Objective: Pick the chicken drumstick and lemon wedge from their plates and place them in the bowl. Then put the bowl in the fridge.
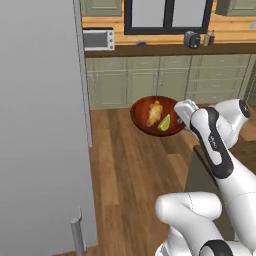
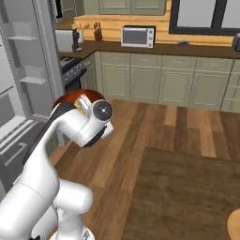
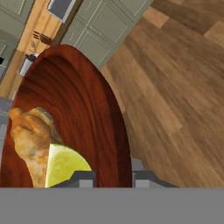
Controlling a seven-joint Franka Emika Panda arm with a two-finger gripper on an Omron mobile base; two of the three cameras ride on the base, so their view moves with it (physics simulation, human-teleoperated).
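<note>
Beside the fridge (image 1: 40, 125), whose grey door stands open, the bowl (image 1: 142, 112) hangs in the air over the wooden floor (image 1: 130, 170). The gripper (image 3: 113, 178) has its jaws closed on the bowl's rim, one finger on each side. Inside the bowl the chicken drumstick (image 1: 154, 113) and the lemon wedge (image 1: 164, 123) lie touching each other.

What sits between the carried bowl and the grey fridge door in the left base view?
Nothing: between the bowl and the fridge door, the left base view shows bare wooden floor, with green cabinets behind.
</note>
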